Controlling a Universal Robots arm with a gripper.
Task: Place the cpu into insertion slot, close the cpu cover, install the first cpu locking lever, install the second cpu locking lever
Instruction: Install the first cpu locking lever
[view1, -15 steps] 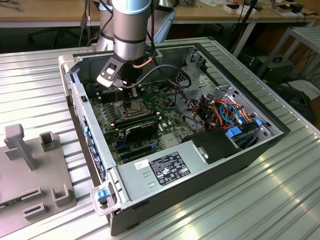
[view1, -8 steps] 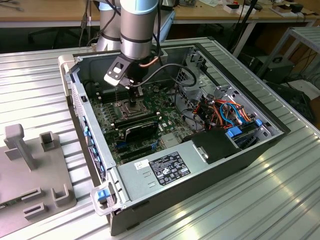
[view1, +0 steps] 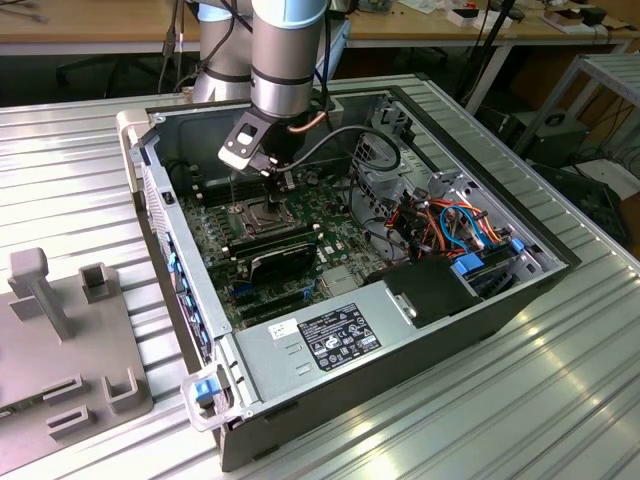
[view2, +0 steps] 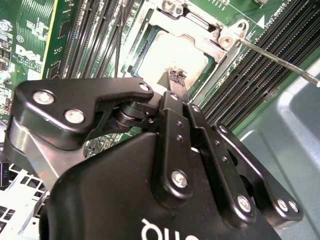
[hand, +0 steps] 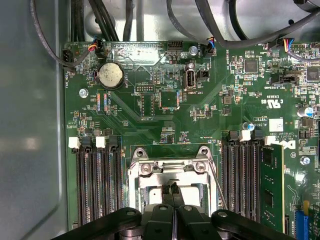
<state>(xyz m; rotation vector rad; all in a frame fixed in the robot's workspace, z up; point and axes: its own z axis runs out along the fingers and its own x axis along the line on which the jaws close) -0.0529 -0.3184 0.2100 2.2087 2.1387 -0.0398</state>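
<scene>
My gripper (view2: 176, 80) is matte black, with bolted link plates, and its two slim fingers are pressed together tip to tip, pinching nothing. The tips hang right over the cpu (view2: 167, 55); I cannot tell whether they touch it. The cpu's beige, brushed-metal top lies flat in the slot (view1: 256, 212). The cover (hand: 172, 167), a dull silver frame with screws at its corners, lies down around the cpu. Just beside the cover a lever (view2: 280, 62), a thin bare steel rod, juts up free. Long, ribbed black memory slots (hand: 97, 185) flank the slot on both sides, and one holds a green memory stick (hand: 272, 185). The board (hand: 200, 115) is glossy green with fine white lettering and a round silver coin cell (hand: 110, 76). In the exterior view, a black label (view1: 340, 337) with white print sits on the grey power supply.
</scene>
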